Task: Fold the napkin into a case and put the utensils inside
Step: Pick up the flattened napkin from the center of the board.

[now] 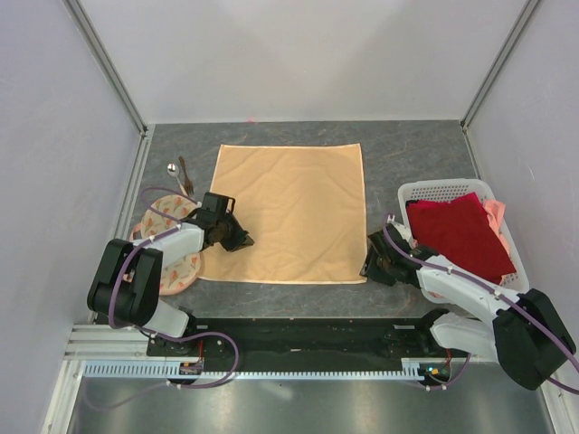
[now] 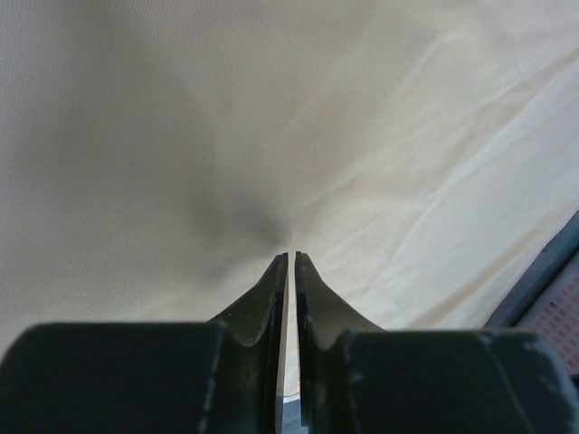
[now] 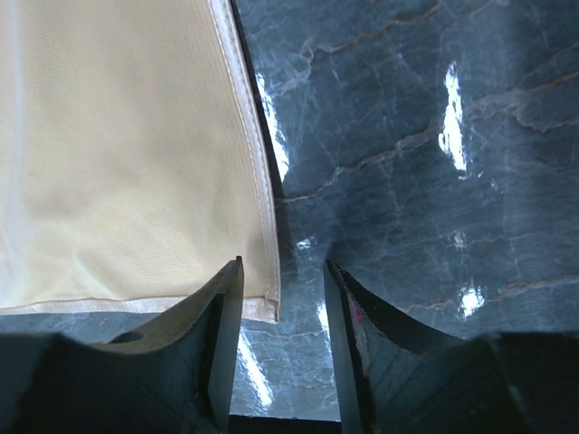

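Napkin (image 1: 289, 212) flat, unfolded, mid surface (image 1: 407, 154); utensils (image 1: 178, 172) off its far-left corner. Left gripper (image 2: 291, 256) narrow, empty, just above cloth by near-left corner. Right gripper (image 3: 283, 265) half wide, astride near-right corner. Risk: right catches only hem, slips, fold skews

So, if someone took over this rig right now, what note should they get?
Left hand: shut, empty, just above the napkin at its near-left part.
Right hand: open, jaws astride the napkin's near-right corner, not gripping yet.
Napkin lies flat, unfolded, on the table; spoon and brown stick lie by its far-left corner.
Done: no fold made.
Left: grip the right corner, fold the napkin into a pouch, slip spoon and brown stick inside.
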Controlling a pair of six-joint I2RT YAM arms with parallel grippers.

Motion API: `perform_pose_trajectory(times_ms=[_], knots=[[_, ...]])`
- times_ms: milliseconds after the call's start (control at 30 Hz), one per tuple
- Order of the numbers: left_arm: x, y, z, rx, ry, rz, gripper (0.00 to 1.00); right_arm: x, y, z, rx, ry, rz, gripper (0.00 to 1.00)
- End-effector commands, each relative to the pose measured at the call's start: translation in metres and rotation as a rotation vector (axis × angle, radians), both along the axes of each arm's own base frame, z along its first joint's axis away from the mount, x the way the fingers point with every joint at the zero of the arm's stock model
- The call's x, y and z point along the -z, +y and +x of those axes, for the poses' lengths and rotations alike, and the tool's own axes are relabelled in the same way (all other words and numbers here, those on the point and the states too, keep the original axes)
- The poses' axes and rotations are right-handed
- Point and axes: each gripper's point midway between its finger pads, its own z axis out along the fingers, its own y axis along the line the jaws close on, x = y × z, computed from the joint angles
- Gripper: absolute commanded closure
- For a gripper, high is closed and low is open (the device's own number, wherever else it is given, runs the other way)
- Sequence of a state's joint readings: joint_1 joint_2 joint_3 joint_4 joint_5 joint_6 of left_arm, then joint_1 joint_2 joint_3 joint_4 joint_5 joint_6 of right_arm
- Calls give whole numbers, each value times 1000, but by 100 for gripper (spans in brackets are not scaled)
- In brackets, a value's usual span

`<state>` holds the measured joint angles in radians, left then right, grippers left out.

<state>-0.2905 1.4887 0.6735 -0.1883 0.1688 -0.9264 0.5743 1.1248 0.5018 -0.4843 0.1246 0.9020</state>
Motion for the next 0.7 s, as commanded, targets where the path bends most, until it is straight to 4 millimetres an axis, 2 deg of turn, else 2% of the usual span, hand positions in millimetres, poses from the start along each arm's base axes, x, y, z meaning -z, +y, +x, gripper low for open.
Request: perform_pose_trajectory(times_ms=[0, 500, 533, 667], knots=[[-11, -5, 5, 42, -68, -14, 87, 6, -1, -20, 14, 66, 19, 53], [-12, -11, 3, 56, -81, -6, 87, 14, 16, -22, 52, 78, 127, 66], [-12, -12, 2, 60, -81, -6, 87, 14, 16, -22, 57, 75, 132, 68], [-9, -15, 1, 66, -74, -15, 87, 9, 14, -16, 84, 37, 133, 96]])
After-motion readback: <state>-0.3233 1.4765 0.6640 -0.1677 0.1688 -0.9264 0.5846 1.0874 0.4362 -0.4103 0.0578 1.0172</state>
